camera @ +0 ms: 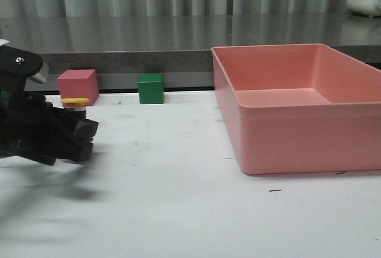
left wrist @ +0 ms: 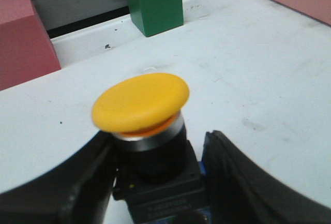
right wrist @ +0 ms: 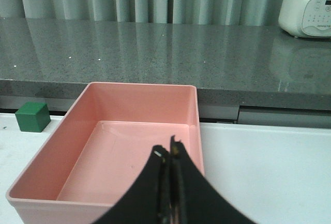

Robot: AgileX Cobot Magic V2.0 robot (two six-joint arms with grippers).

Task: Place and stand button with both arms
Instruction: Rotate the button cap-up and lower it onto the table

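White table [camera: 178,198]: left gripper [left wrist: 155,182] straddles button [left wrist: 140,102].

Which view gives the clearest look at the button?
The left wrist view: the button fills the frame, cap, silver collar and black base visible between the left gripper fingers. The front view shows only its yellow cap and silver collar; the right wrist view shows none.

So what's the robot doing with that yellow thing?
The left gripper has its fingers on either side of the button, which is held upright just above the white table near a pink cube and a green cube. The right gripper hangs shut in front of the empty pink bin.
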